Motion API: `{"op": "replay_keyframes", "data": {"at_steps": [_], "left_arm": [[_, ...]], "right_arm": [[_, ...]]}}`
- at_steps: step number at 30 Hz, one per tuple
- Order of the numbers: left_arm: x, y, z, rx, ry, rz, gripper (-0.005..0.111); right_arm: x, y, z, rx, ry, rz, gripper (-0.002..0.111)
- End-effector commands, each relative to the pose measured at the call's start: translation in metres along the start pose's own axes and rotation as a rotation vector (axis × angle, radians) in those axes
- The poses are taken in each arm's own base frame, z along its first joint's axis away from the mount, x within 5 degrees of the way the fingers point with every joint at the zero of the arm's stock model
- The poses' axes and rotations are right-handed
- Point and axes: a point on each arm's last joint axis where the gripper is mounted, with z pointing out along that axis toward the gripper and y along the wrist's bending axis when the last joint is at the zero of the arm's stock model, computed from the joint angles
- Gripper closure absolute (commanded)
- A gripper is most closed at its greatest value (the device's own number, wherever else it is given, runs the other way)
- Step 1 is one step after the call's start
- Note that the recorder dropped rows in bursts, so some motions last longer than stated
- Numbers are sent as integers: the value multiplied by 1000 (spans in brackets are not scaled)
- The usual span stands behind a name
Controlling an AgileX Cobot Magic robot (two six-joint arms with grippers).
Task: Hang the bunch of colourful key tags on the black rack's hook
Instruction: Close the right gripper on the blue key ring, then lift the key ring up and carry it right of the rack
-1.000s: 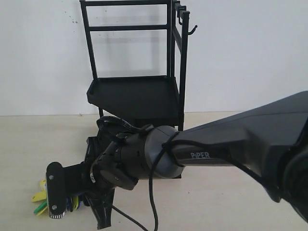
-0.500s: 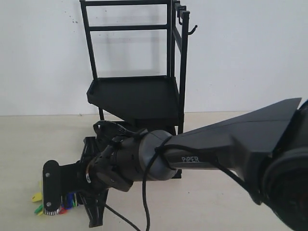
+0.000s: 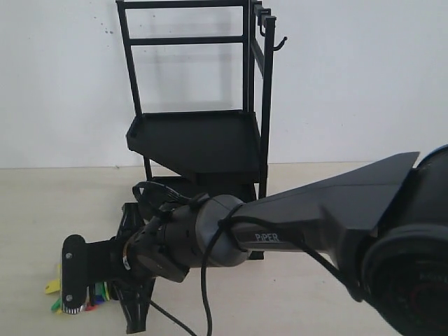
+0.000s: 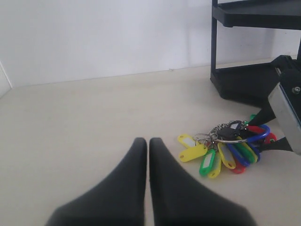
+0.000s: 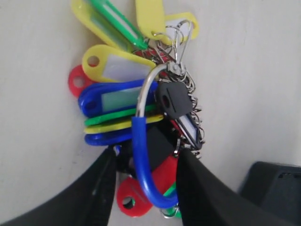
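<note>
There is one colourful key tag bunch (image 5: 136, 108), and it lies flat on the pale table (image 4: 70, 117). It is down in front of the one black rack (image 3: 267, 105), near the rack's foot and far below the hook (image 3: 280, 43). The hook sticks out at the top of the front bar, and nothing hangs on it.

The rack has two trays, one up high and one low (the low one is mostly hidden behind the arm).

There are two grippers. The right gripper (image 5: 148, 160) is down at the bunch. Its two fingers (image 5: 101, 188) are spread, one on each side of the bunch's one blue loop (image 5: 141, 160). The fingers are close to the tags, but they are not squeezing them.

The left gripper (image 4: 148, 143) is over bare table, a little way from the bunch. Its two fingers are pressed together with nothing between them.

In the bunch I can count two red tags and two blue tags. There are also some yellow and green ones. They lie on top of each other, so I cannot count them all.
</note>
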Motion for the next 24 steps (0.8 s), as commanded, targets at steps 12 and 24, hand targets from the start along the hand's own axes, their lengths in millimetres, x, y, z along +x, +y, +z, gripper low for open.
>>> {"op": "replay_keyframes", "data": {"at_steps": [12,24], "left_arm": [[-1,0,0,1,-8,-4,102],[-1,0,0,1,-8,-4,102]], "right_arm": [[-1,-2,3,23,-25,-19,108],[-26,-52,-70,134,-128,417,108]]}}
